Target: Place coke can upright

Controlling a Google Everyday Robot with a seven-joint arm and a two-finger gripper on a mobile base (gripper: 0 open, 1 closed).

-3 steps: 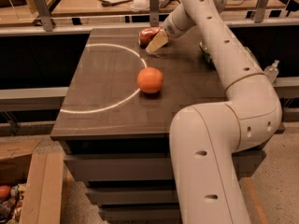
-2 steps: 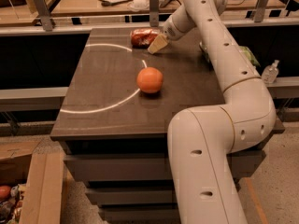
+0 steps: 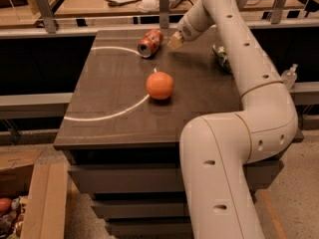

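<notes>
The coke can (image 3: 150,42) is red-orange with a silver end. It lies on its side near the far edge of the dark table (image 3: 109,103), with the silver end facing the front left. My gripper (image 3: 175,41) is just to the right of the can, low over the table and apart from it. It holds nothing that I can see. The arm reaches in from the lower right and arches over the table's right side.
An orange ball (image 3: 160,85) sits mid-table, in front of the can. A green crinkly bag (image 3: 220,56) lies at the right, partly behind the arm. A white arc line (image 3: 114,112) crosses the tabletop. A railing and a desk with papers stand behind the table.
The gripper has drawn back to the right, away from the can. The can has shifted a little left and now lies fully in view on its side.
</notes>
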